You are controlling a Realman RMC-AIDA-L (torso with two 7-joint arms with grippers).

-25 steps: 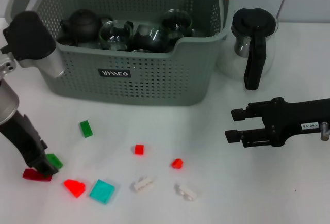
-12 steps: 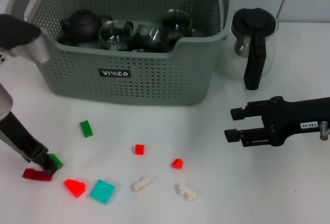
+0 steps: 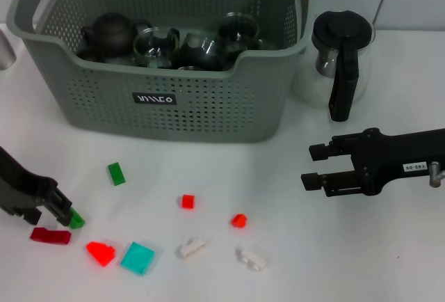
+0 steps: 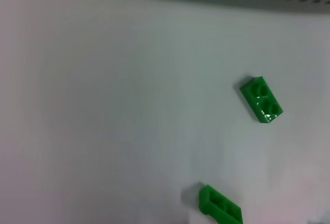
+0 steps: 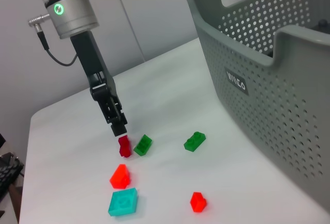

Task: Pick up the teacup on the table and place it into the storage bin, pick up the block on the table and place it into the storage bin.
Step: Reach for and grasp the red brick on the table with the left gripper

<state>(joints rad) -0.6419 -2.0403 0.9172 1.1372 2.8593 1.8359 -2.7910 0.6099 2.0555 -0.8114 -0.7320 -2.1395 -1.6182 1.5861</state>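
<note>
The grey perforated storage bin [image 3: 208, 104] stands at the back, with glass teacups [image 3: 158, 43] and a dark teapot inside; no teacup shows on the table. Several blocks lie in front of it. My left gripper [image 3: 45, 213] hangs low at the table's left edge, right beside a green block [image 3: 75, 220] and just above a dark red block [image 3: 50, 236]. The right wrist view shows the left gripper [image 5: 119, 127] with its tips over the dark red block [image 5: 124, 146]. My right gripper [image 3: 314, 167] hovers open and empty at the right, clear of every block.
A glass pitcher [image 3: 341, 58] with a black handle stands right of the bin. More blocks lie scattered: green [image 3: 116, 173], small red [image 3: 187, 201], red [image 3: 239, 220], bright red [image 3: 101, 252], teal [image 3: 138, 257], and two white ones [image 3: 191, 248] [image 3: 250, 258].
My left arm has swung out to the left, its upper part leaving the view. Its gripper turned, still right beside the green block, which stays on the table. The right arm barely moved.
</note>
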